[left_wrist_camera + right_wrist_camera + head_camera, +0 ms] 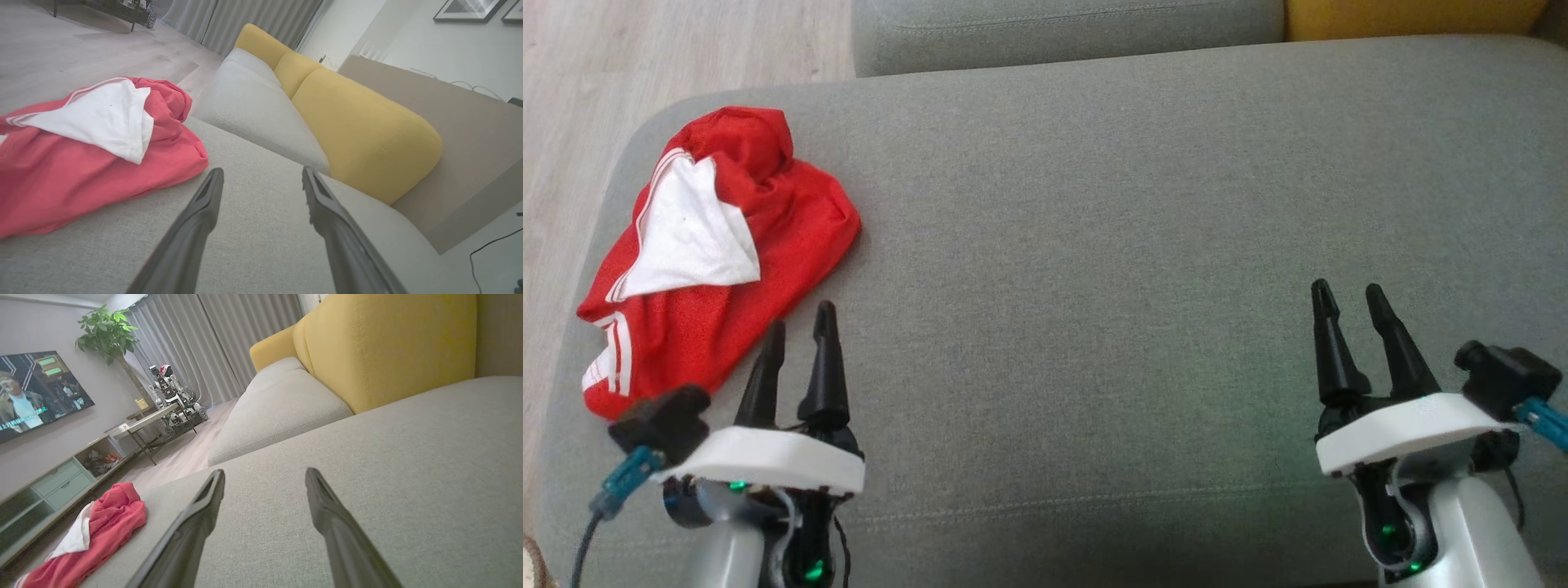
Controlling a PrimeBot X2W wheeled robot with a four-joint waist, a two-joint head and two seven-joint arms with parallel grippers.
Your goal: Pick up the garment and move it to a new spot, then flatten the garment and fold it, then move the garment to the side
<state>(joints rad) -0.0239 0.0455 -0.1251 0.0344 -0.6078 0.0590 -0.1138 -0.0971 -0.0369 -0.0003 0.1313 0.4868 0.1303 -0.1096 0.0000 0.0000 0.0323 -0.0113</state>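
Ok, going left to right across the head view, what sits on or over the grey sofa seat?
Crumpled red and white garment → left gripper, open → right gripper, open.

Head cam: above, pointing steeply down at the grey sofa seat, with left gripper and right gripper at the bottom corners. Left wrist cam: low over the seat, facing the yellow back cushion, red garment close on its left. Right wrist cam: also low, facing across toward the TV, garment well off at lower left. All three share seat and garment.
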